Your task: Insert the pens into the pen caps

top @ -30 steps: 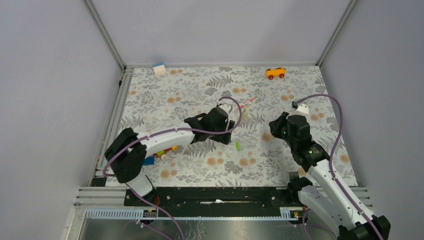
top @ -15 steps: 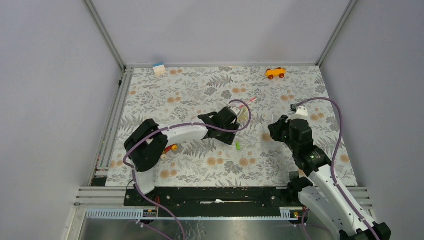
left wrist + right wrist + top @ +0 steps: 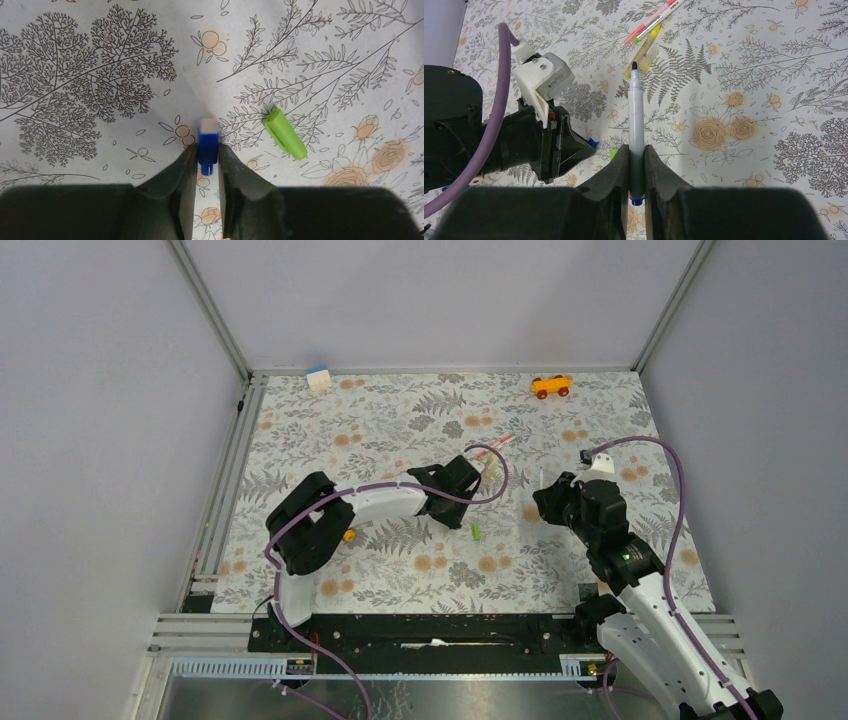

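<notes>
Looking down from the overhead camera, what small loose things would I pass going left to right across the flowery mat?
White-and-blue block → yellow toy brick → lime green pen cap → orange toy car. The loose pens overlap the cap's place, so I leave them out.

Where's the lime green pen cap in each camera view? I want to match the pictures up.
Top external: lime green cap lies near the centre, just right of the left gripper.
Left wrist: right of centre, lying slanted.
Right wrist: low, left of centre, only a sliver showing.
Shared landmark: the left gripper, pinching a blue cap, sits beside the green cap in every view.
</notes>
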You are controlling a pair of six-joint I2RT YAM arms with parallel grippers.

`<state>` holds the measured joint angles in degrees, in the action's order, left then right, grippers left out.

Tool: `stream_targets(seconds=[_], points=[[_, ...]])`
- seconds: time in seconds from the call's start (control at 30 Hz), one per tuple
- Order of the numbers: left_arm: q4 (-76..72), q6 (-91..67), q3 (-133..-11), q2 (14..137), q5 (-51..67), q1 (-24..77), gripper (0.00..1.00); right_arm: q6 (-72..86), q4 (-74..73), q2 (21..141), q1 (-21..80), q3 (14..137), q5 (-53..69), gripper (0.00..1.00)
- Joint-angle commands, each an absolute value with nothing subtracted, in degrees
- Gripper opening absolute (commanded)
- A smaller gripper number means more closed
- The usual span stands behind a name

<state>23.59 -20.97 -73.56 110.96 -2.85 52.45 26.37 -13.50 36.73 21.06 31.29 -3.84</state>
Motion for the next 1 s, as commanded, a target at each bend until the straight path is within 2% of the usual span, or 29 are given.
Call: stream_targets(seconds=[0.0, 0.13, 0.6, 0.67, 0.73, 0.83, 0.9, 0.97], points=[[23.16, -21.90, -73.42, 110.01, -2.11, 52.62, 0.17, 26.04, -12.36, 36.81, 21.33, 31.93, -3.05, 0.00], [22.29, -24.86, -70.81, 108.92, -2.14, 52.64, 0.00, 26.99, -12.32, 37.54, 21.36, 32.61, -2.69, 0.00], [21.22, -41.29, -58.85, 100.11, -5.37, 52.62, 0.01, 30.30, -5.63, 41.64, 21.37, 32.05, 10.26, 0.00], [21.37, -41.17, -58.48, 99.44, -5.57, 52.62, 0.13, 30.57, -4.89, 41.76, 21.36, 31.98, 11.20, 0.00], [21.63, -40.97, -58.28, 98.43, -5.98, 52.60, 0.34, 30.56, -4.76, 41.78, 21.35, 32.01, 11.67, 0.00], [21.88, -40.48, -58.27, 97.07, -6.45, 52.57, 0.55, 30.57, -5.25, 41.28, 21.36, 32.06, 11.29, 0.00], [21.88, -39.91, -58.51, 96.27, -5.92, 52.61, 0.63, 30.31, -6.13, 40.86, 21.36, 32.16, 10.71, 0.00], [21.86, -38.77, -58.85, 95.72, -4.65, 52.64, 0.65, 29.94, -6.80, 40.49, 21.36, 32.13, 10.24, 0.00]])
